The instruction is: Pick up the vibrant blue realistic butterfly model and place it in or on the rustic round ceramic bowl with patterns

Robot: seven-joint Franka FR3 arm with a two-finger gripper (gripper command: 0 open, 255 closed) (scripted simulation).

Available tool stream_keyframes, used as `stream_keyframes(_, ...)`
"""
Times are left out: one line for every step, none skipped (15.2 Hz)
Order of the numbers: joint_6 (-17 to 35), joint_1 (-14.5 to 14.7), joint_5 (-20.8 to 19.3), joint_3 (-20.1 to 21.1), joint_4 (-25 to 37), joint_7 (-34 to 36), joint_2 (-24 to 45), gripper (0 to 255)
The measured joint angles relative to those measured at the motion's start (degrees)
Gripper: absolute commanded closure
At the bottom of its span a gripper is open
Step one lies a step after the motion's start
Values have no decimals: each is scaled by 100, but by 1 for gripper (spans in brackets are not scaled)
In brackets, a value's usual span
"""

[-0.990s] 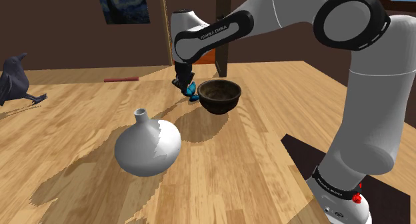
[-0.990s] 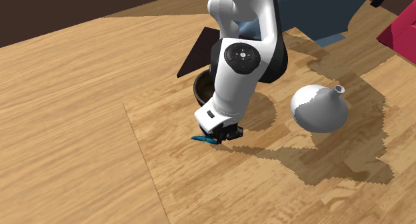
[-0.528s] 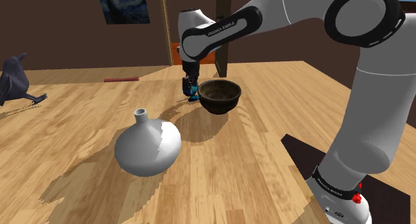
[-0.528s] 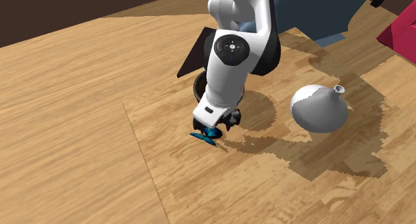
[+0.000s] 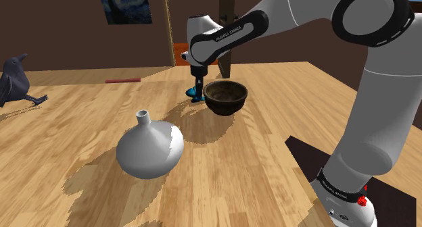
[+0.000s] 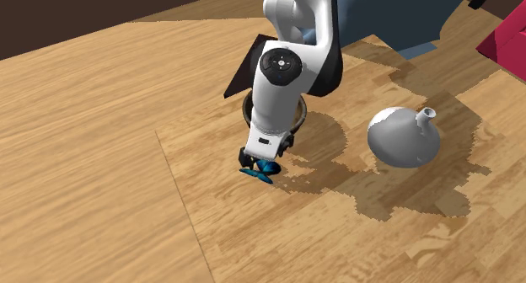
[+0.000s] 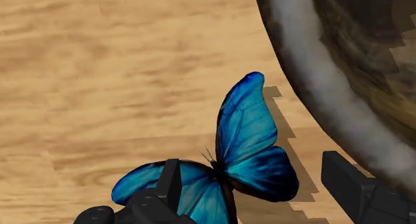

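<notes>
The blue butterfly point(image 7: 247, 143) lies with its wings spread on the wooden table point(image 5: 270, 165), right beside the dark patterned bowl point(image 7: 347, 76). My gripper point(image 7: 253, 166) is open and straddles it, one finger over a wing and the other next to the bowl's wall. In the shoulder view the butterfly point(image 5: 196, 94) sits just left of the bowl point(image 5: 225, 97), under the gripper point(image 5: 197, 84). In the second exterior view the butterfly point(image 6: 260, 170) shows below the gripper point(image 6: 265, 155), and the arm hides most of the bowl point(image 6: 246, 111).
A white round vase point(image 5: 149, 148) with a narrow neck stands nearer the stand, also seen as the vase point(image 6: 403, 138). A dark bird figure point(image 5: 13, 80) sits at the shoulder view's left edge. A red strip point(image 5: 123, 79) lies at the table's far side.
The fingers have not yet shut on the butterfly and are still open. The hand has swung more upright beside the bowl, and the butterfly still rests on the table.
</notes>
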Motion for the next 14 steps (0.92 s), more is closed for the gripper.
stream_keyframes(138, -5, -4, 0, -82, -6, 8, 0)
stream_keyframes(147, -6, -15, -5, -84, 1, 38, 0)
stream_keyframes(142, -3, -24, -6, -81, 10, 58, 0)
stream_keyframes(127, -7, -28, -10, -105, 10, 60, 0)
stream_keyframes(133, -11, -25, -10, -118, 2, 52, 0)
stream_keyframes(137, -12, -28, -12, -121, 3, 63, 0)
stream_keyframes(134, -17, -31, -16, -134, -2, 67, 0)
stream_keyframes(125, -21, -33, -20, -144, -5, 71, 0)
stream_keyframes(120, -22, -36, -23, -146, -5, 76, 255)
stream_keyframes(128, -22, -34, -22, -126, -2, 66, 255)
stream_keyframes(126, -17, -35, -17, -123, 0, 65, 255)
stream_keyframes(127, -17, -37, -16, -123, -2, 63, 255)
stream_keyframes(116, -15, -40, -15, -102, 0, 69, 255)
stream_keyframes(111, -12, -42, -14, -86, -1, 79, 255)
